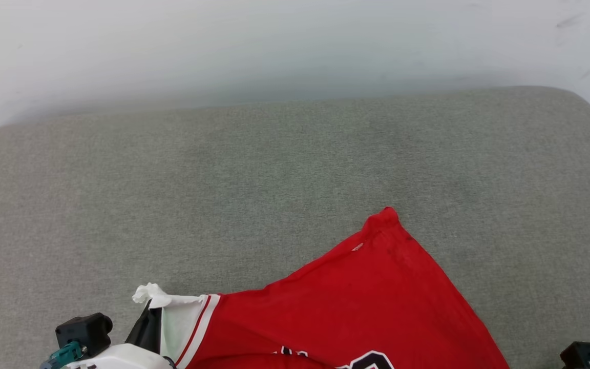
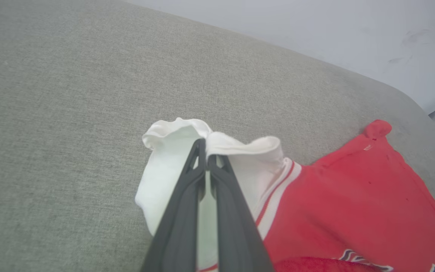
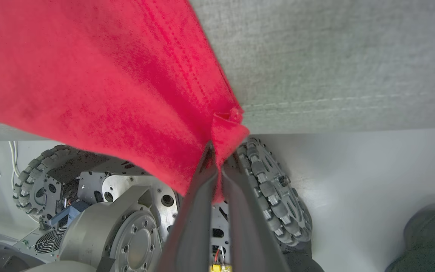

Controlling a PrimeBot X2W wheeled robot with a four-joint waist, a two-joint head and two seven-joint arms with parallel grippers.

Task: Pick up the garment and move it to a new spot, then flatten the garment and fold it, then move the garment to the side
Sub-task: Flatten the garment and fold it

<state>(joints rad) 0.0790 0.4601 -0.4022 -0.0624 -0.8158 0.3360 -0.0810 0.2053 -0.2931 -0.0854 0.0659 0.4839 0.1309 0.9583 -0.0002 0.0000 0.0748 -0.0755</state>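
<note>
One garment (image 1: 366, 307), one grey cushion (image 1: 274, 169).

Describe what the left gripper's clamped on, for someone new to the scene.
Near edge of the grey cushion: a red shirt. Its left end, a white sleeve, sits in the jaws of the left gripper. White where the rest is red, with striped trim.

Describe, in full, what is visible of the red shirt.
The shirt is red knit-looking cloth with a white sleeve, red-and-white striped trim and partly visible black, white-outlined lettering. It lies spread on the grey padded surface, one red corner pointing away from the robot, its near part hanging over the edge. The left fingers are shut on the sleeve's hem; the right fingers are shut on a red corner below that edge.
</note>
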